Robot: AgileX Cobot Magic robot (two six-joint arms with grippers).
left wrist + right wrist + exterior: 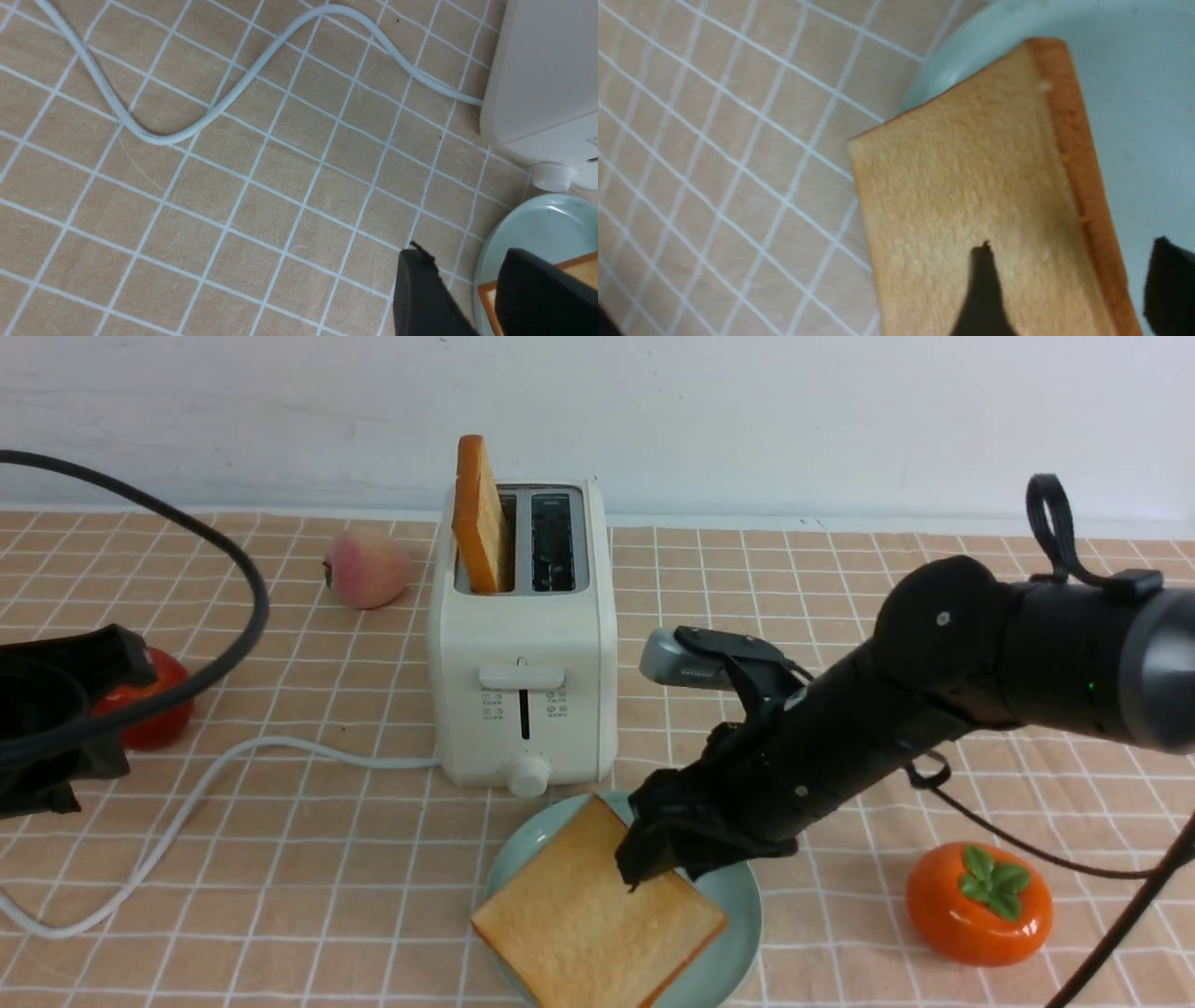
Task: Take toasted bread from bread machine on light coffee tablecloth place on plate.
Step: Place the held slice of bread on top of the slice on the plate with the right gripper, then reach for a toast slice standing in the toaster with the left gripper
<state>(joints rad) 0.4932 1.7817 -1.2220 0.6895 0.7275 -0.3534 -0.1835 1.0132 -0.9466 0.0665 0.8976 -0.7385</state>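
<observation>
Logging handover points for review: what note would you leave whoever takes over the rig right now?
Right gripper: open, straddling an edge of the toast slice, which lies on the plate.
Left gripper: open, empty, over the tablecloth beside the plate.
Done: one slice plated.
Remaining: second slice stands in the left slot of the toaster; move it to the plate.

small markings on bread machine, none legible

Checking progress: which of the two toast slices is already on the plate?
The slice lying flat on the blue-green plate; the other slice stands upright in the toaster, left slot.
</observation>
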